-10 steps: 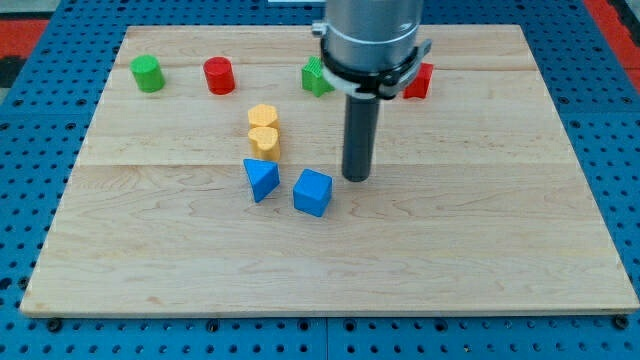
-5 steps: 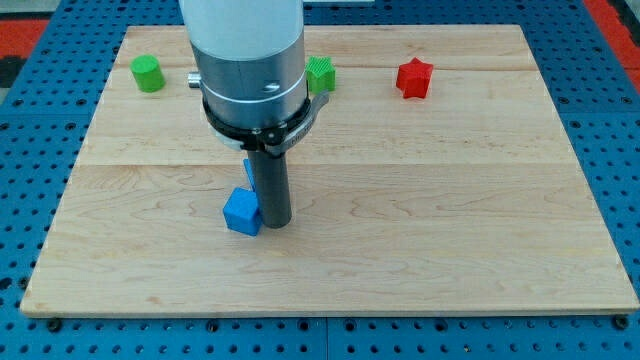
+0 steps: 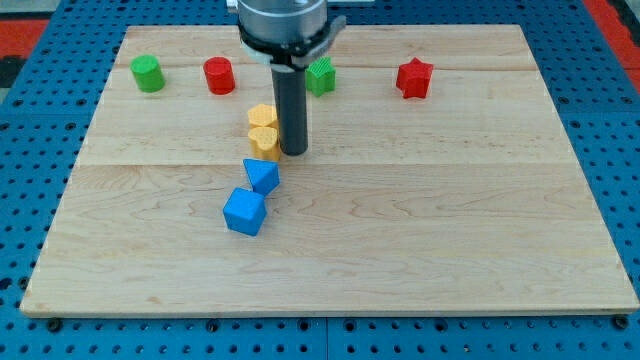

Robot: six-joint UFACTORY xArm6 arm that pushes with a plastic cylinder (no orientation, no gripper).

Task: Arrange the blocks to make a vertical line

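While the line is only half built, the single camera view shows the rod's tip (image 3: 294, 152) on the wooden table (image 3: 450, 230), just to the view's right of the lower yellow block (image 3: 265, 140), touching or nearly so; contact cannot be confirmed. No pincer exists on this rig, only a straight dark rod under a metal collar, so spread or pressed together does not apply.

Layout: upper yellow block (image 3: 262, 115) touches the lower yellow one, stacked along the view's vertical. Just below sits the blue wedge-like block (image 3: 261, 175), then the blue cube (image 3: 244, 212), offset slightly to the view's left. These four form a rough, slightly crooked column near the table's middle. Judgement: the tip sits beside the yellows probably to nudge them into line with the blues.

Still scattered along the view's top: green cylinder (image 3: 147, 73) far left, red cylinder (image 3: 218, 75) beside it but apart, green block (image 3: 320, 76) partly hidden behind the rod, shape unclear, and red star-like block (image 3: 414, 78) to the right. All four are well apart from the column and need bringing in.

Materials: table is pale planked wood with visible grain; blocks look like matte, smooth painted pieces. Blue perforated board (image 3: 610, 120) surrounds the table.
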